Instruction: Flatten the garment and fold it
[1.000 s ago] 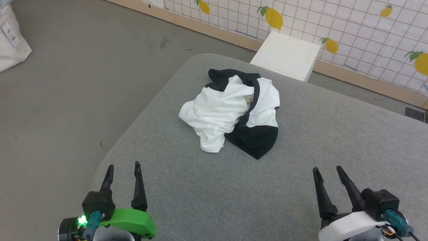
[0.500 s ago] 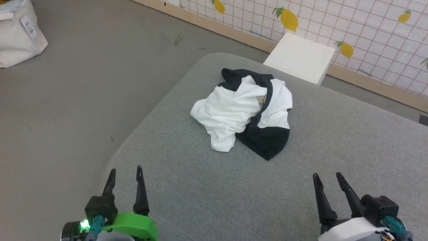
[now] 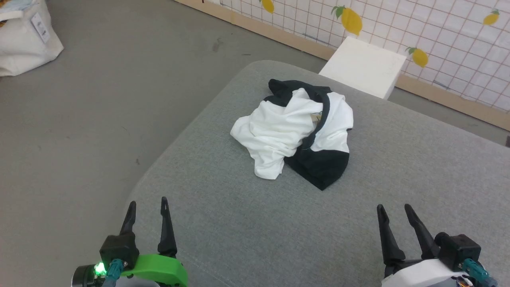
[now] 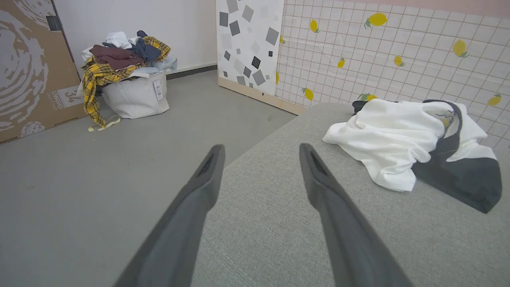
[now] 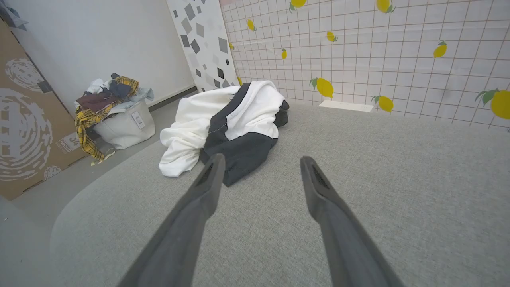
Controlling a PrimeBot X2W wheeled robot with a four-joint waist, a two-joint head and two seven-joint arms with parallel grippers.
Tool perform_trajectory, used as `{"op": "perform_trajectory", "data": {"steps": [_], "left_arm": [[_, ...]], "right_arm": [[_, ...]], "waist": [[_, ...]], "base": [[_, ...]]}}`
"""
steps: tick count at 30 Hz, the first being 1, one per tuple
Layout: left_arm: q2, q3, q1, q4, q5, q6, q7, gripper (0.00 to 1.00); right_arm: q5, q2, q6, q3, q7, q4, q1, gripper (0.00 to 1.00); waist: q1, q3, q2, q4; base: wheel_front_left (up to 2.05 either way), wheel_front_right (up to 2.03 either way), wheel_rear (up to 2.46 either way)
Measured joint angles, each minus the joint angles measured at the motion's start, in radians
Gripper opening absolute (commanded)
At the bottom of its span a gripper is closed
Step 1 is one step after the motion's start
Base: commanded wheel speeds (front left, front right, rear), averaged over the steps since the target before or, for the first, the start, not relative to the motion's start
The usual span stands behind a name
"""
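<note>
Reaching in looks to be the step in hand, and both tools are ready for it. The left gripper [image 3: 147, 201] and the right gripper [image 3: 393, 207] each hold their two dark fingers spread wide with nothing between them. They hover at the near edge of the grey cushion [image 3: 239, 231], one at its near left corner and one towards its near right. To do this well, each should go for its own edge of the cloth rather than the middle of the heap. Each should pinch one layer low against the cushion, then the two should draw apart so the folds open instead of tightening. A grab at the bundled centre would probably lift the whole lump. The near black sleeve [image 3: 318, 167] seems the natural hold for the right gripper, and the white flap [image 3: 267, 167] beside it for the left, though I cannot tell hem from shoulder in the crumple. Outward from the fingers, the garment [image 3: 287, 127] lies well apart from both, farther across the cushion and roughly between them, slightly right of the middle. It is a rumpled mound, white on its left side, with the black collar trim [image 3: 324, 113] curving through it and black cloth at its near right and far edges. Past the cushion's far edge stands a white box [image 3: 362, 65], and a bag of clothes [image 4: 135, 95] sits on the floor far to the left.
</note>
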Motion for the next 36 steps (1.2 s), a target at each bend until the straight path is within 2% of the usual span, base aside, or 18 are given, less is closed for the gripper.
{"op": "perform_trajectory", "data": {"steps": [4, 7, 10, 13, 15, 19, 23, 26, 29, 32, 36], "left_arm": [[0.0, 0.002, -0.004, -0.005, 0.004, -0.005, -0.003, 1.0], [0.006, 0.0, -0.032, 0.017, 0.003, -0.032, -0.003, 1.0], [0.016, -0.008, -0.12, 0.061, -0.011, -0.077, 0.005, 1.0], [0.029, -0.008, -0.258, 0.117, -0.055, -0.137, 0.063, 1.0], [0.049, -0.006, -0.374, 0.163, -0.097, -0.175, 0.125, 1.0], [0.103, -0.031, -0.596, 0.262, -0.182, -0.215, 0.295, 1.0], [0.176, -0.109, -0.761, 0.351, -0.241, -0.223, 0.513, 1.0], [0.232, -0.216, -0.852, 0.364, -0.368, -0.223, 0.692, 1.0], [0.265, -0.287, -0.906, 0.357, -0.492, -0.223, 0.831, 1.0], [0.307, -0.336, -0.932, 0.371, -0.521, -0.224, 0.915, 1.0], [0.333, -0.381, -0.932, 0.432, -0.486, -0.222, 0.929, 1.0]], "right_arm": [[-0.005, 0.0, 0.0, -0.002, 0.0, -0.025, -0.002, 1.0], [-0.016, 0.0, 0.0, 0.002, 0.0, -0.047, -0.013, 1.0], [-0.027, 0.0, 0.0, 0.006, 0.0, -0.072, -0.038, 1.0], [-0.043, 0.0, 0.0, 0.009, 0.011, -0.11, -0.065, 1.0], [-0.054, 0.001, 0.0, 0.009, 0.024, -0.142, -0.088, 1.0], [-0.074, 0.001, 0.0, -0.005, 0.051, -0.2, -0.121, 1.0], [-0.084, 0.001, 0.0, -0.023, 0.064, -0.227, -0.136, 1.0], [-0.084, 0.001, 0.0, -0.035, 0.064, -0.238, -0.148, 1.0], [-0.084, 0.001, 0.0, -0.045, 0.063, -0.24, -0.151, 1.0], [-0.084, 0.001, 0.0, -0.047, 0.062, -0.239, -0.159, 1.0], [-0.084, 0.001, 0.0, -0.042, 0.057, -0.239, -0.177, 1.0]], "waist": [[0.0, 0.004, 0.0, -0.02], [0.0, 0.015, 0.0, -0.037], [0.0, 0.031, 0.0, -0.06], [0.0, 0.057, 0.0, -0.083], [0.0, 0.082, 0.0, -0.103], [0.0, 0.141, 0.0, -0.147], [0.0001, 0.199, 0.0, -0.197], [0.0001, 0.246, 0.0, -0.245], [0.0002, 0.291, 0.0, -0.286], [0.0002, 0.334, 0.0, -0.324], [0.0002, 0.384, 0.0, -0.369]], "base": [[0.0, 0.0, 0.0], [0.0, 0.0, 0.0], [0.0, 0.0, 0.0], [0.0, 0.0, 0.0], [0.0, 0.0, 0.0], [0.0, 0.0, 0.0], [0.0, 0.0, 0.0], [0.0, 0.0, 0.0], [0.0, 0.0, 0.0], [0.0, 0.0, 0.0], [0.0, 0.0, 0.0]]}}
